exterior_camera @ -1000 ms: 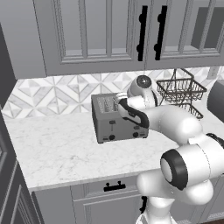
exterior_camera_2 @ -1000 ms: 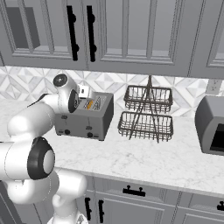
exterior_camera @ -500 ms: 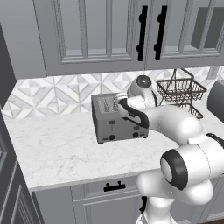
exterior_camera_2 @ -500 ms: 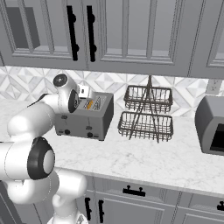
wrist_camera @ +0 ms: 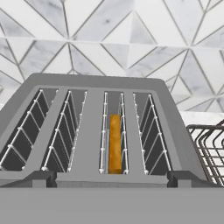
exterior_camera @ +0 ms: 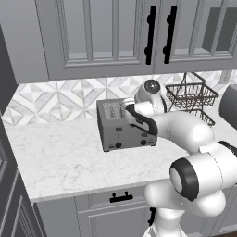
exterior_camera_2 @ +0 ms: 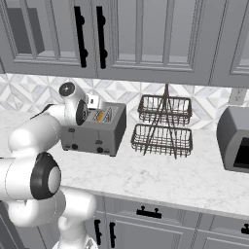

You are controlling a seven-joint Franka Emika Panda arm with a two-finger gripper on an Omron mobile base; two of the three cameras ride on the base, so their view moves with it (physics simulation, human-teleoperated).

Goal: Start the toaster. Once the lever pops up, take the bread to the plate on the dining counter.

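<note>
The grey four-slot toaster stands on the marble counter against the tiled wall, also seen as the toaster from the right. In the hand view I look down into the toaster. The orange-tan bread stands sunk in the third slot from the left, and its top edge shows as the bread. My gripper hovers just above the toaster's top, open, with its fingertips far apart and nothing between them. The plate and the dining counter are out of view.
A two-tier wire basket stands right of the toaster, its rim showing as the basket in the hand view. A toaster oven sits further right. Upper cabinets hang overhead. Bare marble counter lies left of and in front of the toaster.
</note>
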